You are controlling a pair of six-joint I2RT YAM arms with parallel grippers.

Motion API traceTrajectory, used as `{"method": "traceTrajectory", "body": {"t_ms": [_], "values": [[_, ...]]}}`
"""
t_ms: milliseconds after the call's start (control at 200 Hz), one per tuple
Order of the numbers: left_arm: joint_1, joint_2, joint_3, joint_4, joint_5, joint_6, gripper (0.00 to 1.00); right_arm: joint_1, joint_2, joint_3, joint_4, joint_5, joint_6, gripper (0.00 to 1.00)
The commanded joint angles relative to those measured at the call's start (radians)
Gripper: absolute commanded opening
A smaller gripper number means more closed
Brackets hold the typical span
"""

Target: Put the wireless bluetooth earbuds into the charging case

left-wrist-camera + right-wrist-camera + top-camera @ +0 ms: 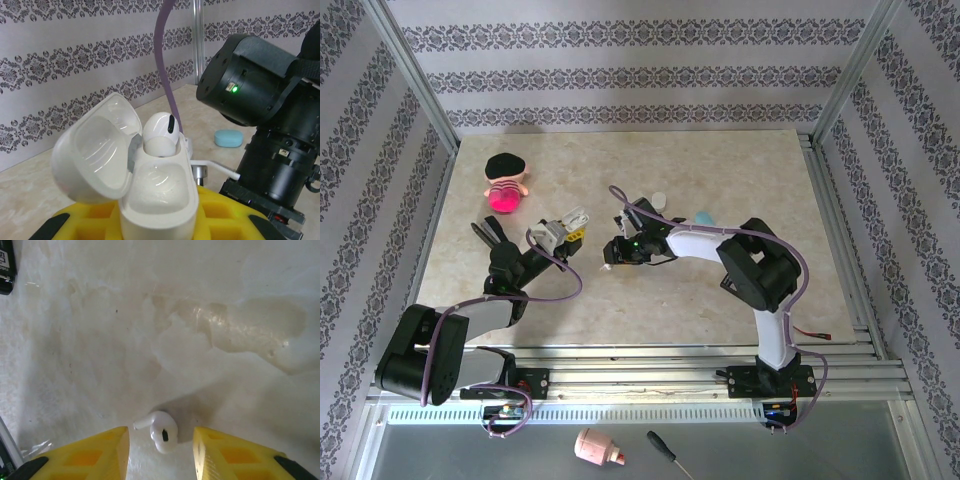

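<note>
The white charging case [159,200] stands upright between my left gripper's [155,225] yellow fingers, which are shut on it. Its lid hangs open to the left. One white earbud [161,132] sits in the far slot, and the near slot holds nothing. From above, this case [576,216] shows at the tip of the left gripper [568,232]. A second white earbud [162,432] lies on the table, stem pointing left. My right gripper [161,447] hangs open over it, a yellow finger on either side with a gap to each. In the top view the right gripper [612,255] is just right of the case.
A teal case [705,217] and a small white object [659,199] lie behind the right arm. A pink doll with a black hat [506,180] sits at the back left. A screwdriver [665,452] and a pink item [598,448] lie below the table's near edge.
</note>
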Motion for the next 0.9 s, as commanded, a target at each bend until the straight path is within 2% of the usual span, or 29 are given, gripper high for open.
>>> {"method": "traceTrajectory", "body": {"t_ms": [0, 610, 894], "values": [[0.013, -0.01, -0.009, 0.007, 0.014, 0.011, 0.0, 0.012, 0.039, 0.038, 0.029, -0.032, 0.022, 0.36], [0.014, -0.011, -0.005, 0.009, 0.017, 0.008, 0.0, 0.026, 0.097, 0.071, 0.028, -0.083, 0.007, 0.31], [0.016, -0.008, -0.005, 0.007, 0.013, 0.01, 0.0, 0.032, 0.101, 0.072, -0.023, -0.07, -0.096, 0.28]]}}
